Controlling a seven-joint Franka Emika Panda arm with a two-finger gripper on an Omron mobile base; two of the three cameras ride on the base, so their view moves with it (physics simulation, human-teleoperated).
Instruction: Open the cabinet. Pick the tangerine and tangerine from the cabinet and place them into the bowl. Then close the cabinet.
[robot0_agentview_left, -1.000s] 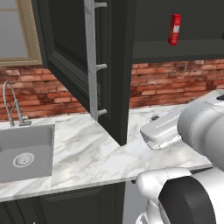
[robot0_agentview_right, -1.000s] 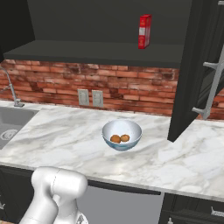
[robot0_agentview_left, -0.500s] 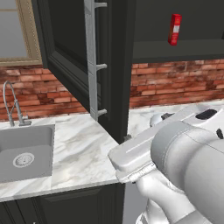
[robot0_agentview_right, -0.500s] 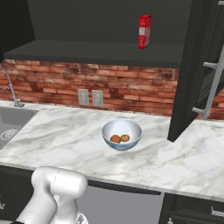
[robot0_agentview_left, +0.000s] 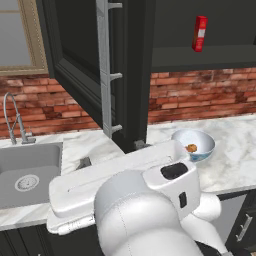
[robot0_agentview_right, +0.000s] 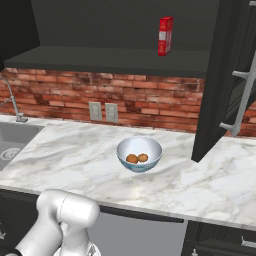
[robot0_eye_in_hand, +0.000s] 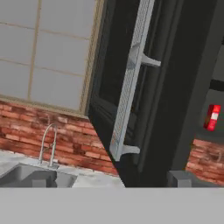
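my pincer (robot0_eye_in_hand: 109, 183) is released, jaws wide, nothing btwn them. far left of it: sink (robot0_eye_in_hand: 26, 177) w/ curved tap (robot0_eye_in_hand: 48, 144) under a window (robot0_eye_in_hand: 43, 52). straight ahead & above: the cabinet (robot0_eye_in_hand: 162, 87), door swung open edge-on, its silver bar handle (robot0_eye_in_hand: 129, 83) vertical. right of that, on the shelf inside: red carton (robot0_eye_in_hand: 213, 117), print too small to read. bowl (robot0_agentview_right: 139, 154) sits on the counter (robot0_agentview_right: 75, 155), both tangerines (robot0_agentview_right: 137, 158) in it, touching.
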